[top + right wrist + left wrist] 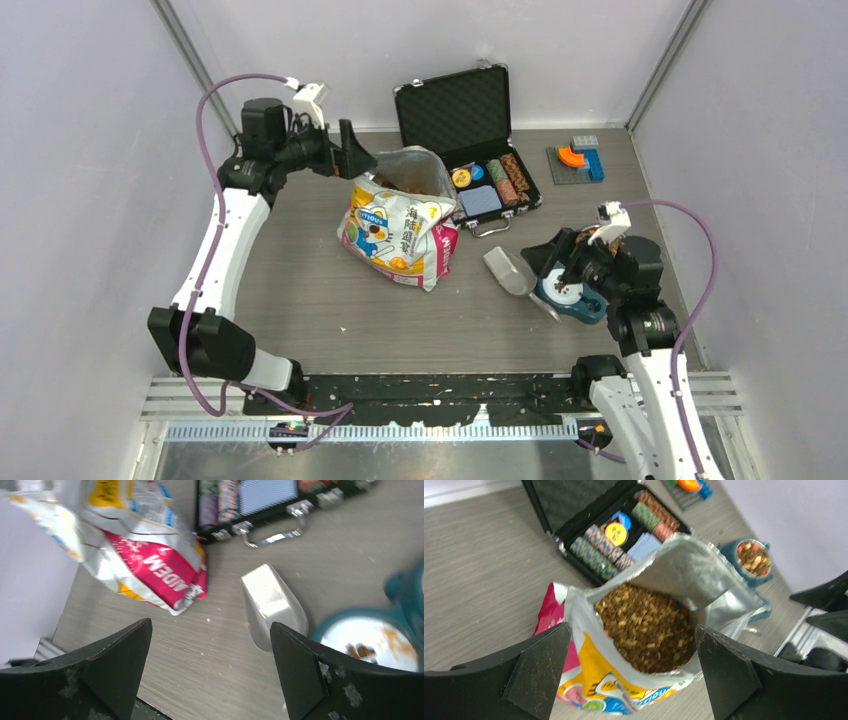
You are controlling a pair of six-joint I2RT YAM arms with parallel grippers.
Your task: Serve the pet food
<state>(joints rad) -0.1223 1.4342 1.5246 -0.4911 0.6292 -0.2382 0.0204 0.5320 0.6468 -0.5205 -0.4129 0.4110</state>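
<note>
The pet food (pixel 646 625) is a heap of brown kibble inside the open cartoon-cat bag (pixel 594 675), which stands mid-table (pixel 400 230). My left gripper (pixel 633 630) is open and empty, its fingers both at the left edge of the bag's mouth, just above it (pixel 355 150). A teal pet bowl (pixel 729 550) holds some kibble (pixel 753 559). My right gripper (pixel 210 665) is open and empty above the table, hovering at the bowl's left (pixel 548 268). A white-lined bowl compartment (pixel 370 640) holds a few pieces. A white scoop (pixel 272 605) lies empty between bag and bowl.
An open black case (pixel 470 120) with striped poker chips and cards stands behind the bag. Its metal handle (pixel 272 532) faces the scoop. Coloured toy bricks on a grey plate (pixel 577 160) sit at the back right. Grey walls close in both sides.
</note>
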